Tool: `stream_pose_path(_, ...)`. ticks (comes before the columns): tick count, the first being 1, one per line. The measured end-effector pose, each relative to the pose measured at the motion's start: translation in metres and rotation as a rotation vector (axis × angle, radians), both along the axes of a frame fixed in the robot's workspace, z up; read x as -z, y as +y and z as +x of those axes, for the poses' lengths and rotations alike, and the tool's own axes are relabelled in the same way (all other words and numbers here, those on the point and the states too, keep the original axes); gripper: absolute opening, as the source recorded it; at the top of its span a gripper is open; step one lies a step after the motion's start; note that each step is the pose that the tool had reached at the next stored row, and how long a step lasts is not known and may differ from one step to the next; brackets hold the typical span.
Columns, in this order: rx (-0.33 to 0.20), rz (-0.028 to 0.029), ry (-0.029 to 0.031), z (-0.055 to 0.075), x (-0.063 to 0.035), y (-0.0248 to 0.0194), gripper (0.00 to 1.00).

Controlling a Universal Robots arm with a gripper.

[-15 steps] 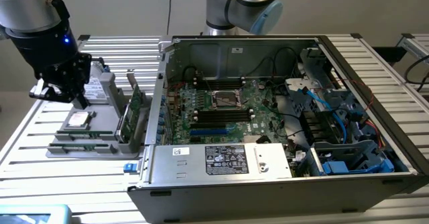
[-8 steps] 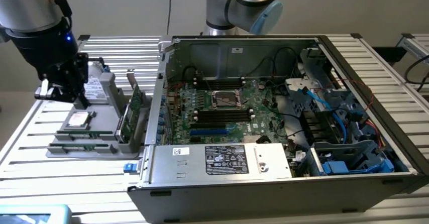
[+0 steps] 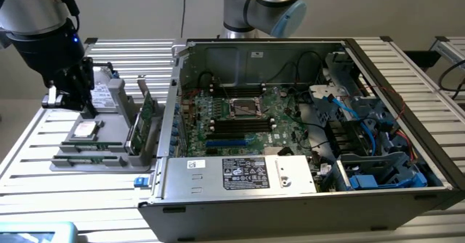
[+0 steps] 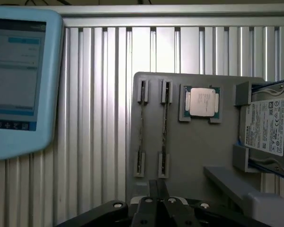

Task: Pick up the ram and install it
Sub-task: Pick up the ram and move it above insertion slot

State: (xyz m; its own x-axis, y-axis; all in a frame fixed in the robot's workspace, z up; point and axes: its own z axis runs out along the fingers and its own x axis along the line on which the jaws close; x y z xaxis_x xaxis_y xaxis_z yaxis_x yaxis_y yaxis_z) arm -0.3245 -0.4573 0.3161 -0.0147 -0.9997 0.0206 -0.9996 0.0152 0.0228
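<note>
Gripper (image 4: 158,187): jaws shut together, empty, we note; hanging over the grey holder (image 4: 189,151).
Ram sticks (image 4: 142,125): two, side by side in holder slots, near the fingertips, untouched.
Processor (image 4: 199,101): beside them, same holder.
Computer case (image 3: 291,216): open, on the exterior view's right.

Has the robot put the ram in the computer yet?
Not yet. Nothing looks done: both long thin green ram sticks sit in the grey tray. In hand: nothing; the black gripper is shut and empty above them. Left: grabbing one and fitting it in the open grey computer case.
</note>
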Motion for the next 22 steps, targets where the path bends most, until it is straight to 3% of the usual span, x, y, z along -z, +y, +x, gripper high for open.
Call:
stream_pose_path(8,0.000,0.0000,0.0000,-0.002,0.0001,0.0000,0.12)
stream_pose_path(13,0.000,0.0001,-0.0001,-0.007,0.0003,-0.0006,0.31)
stream_pose_path(22,0.000,0.0002,0.0001,-0.022,0.0065,-0.0010,0.31)
